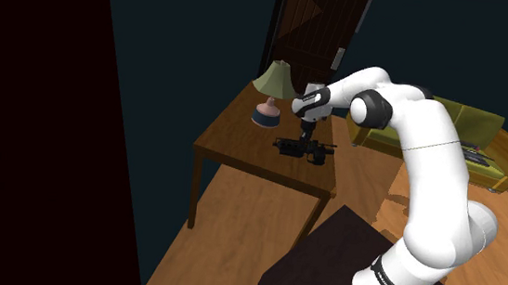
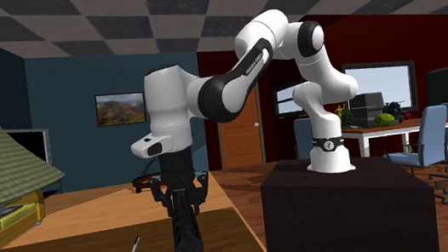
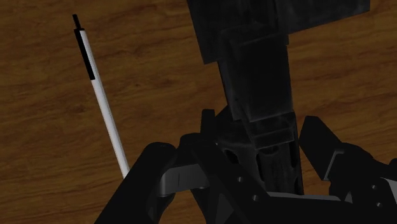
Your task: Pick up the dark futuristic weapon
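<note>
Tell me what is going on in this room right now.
A white robot arm reaches down over a wooden table, its black gripper right at the dark weapon lying there. A white pen lies beside the weapon and a lamp stands further along. Whether the weapon is gripped yet is unclear.

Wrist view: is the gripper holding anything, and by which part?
Whether the dark weapon is held yet is unclear. The gripper is right at it, its fingers at the narrow body of the dark weapon, which lies on the table.
</note>
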